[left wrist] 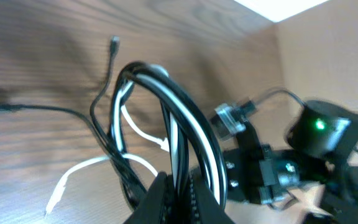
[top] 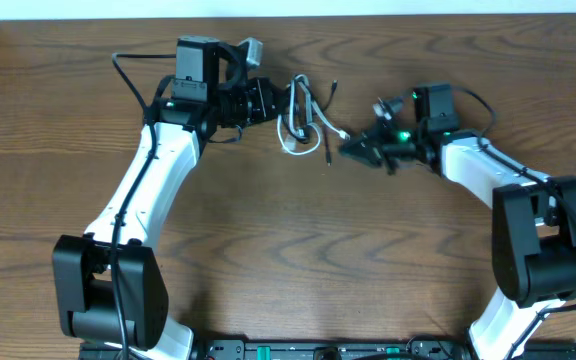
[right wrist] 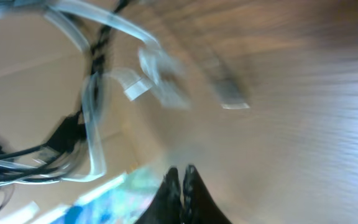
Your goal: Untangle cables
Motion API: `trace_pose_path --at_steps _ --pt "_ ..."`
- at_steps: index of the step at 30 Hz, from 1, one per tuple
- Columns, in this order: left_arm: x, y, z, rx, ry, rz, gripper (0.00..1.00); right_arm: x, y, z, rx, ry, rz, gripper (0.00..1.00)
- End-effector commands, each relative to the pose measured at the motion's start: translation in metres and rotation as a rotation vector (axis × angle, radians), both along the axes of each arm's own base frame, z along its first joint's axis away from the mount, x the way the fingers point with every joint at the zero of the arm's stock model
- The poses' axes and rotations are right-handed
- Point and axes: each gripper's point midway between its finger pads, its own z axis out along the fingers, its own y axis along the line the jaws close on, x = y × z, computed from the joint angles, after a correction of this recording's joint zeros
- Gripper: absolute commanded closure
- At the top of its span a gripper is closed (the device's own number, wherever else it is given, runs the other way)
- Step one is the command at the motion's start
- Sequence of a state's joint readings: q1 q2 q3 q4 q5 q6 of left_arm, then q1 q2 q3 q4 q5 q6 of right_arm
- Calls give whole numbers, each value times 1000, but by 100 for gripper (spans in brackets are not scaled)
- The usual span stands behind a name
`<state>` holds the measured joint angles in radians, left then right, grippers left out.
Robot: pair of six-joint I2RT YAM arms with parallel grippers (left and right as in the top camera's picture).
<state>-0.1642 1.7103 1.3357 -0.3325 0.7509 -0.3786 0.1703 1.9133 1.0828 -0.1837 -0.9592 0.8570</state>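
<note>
The cables hang in one tangle from my left gripper, above the back middle of the table. The white cable loops under the black cable, and a white end plug trails to the right. My left gripper is shut on the bundle. In the left wrist view, black and white strands arch up from between its fingers, and the left gripper pinches them. My right gripper is just right of the tangle, close to the white plug. In the blurred right wrist view the right gripper is shut with nothing between its tips, and a white loop lies off to the left.
The wooden table ends at a pale wall edge behind the arms. The right arm's wrist with its green light sits close beside the bundle in the left wrist view. A loose black strand runs left across the wood.
</note>
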Motion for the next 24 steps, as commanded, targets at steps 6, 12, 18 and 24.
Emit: trace_pose_path --at_steps 6,12,18,24 --pt "17 34 -10 115 -44 83 93 -13 -93 -20 -611 -123 -46 99" --pt "2 11 -3 21 -5 0 92 -6 -65 69 -462 -508 64 64" --pt "-15 -19 3 -95 123 -17 93 -8 -6 112 -266 -754 194 34" --pt "-31 -50 3 -115 178 -55 92 -10 32 123 -239 -836 224 34"
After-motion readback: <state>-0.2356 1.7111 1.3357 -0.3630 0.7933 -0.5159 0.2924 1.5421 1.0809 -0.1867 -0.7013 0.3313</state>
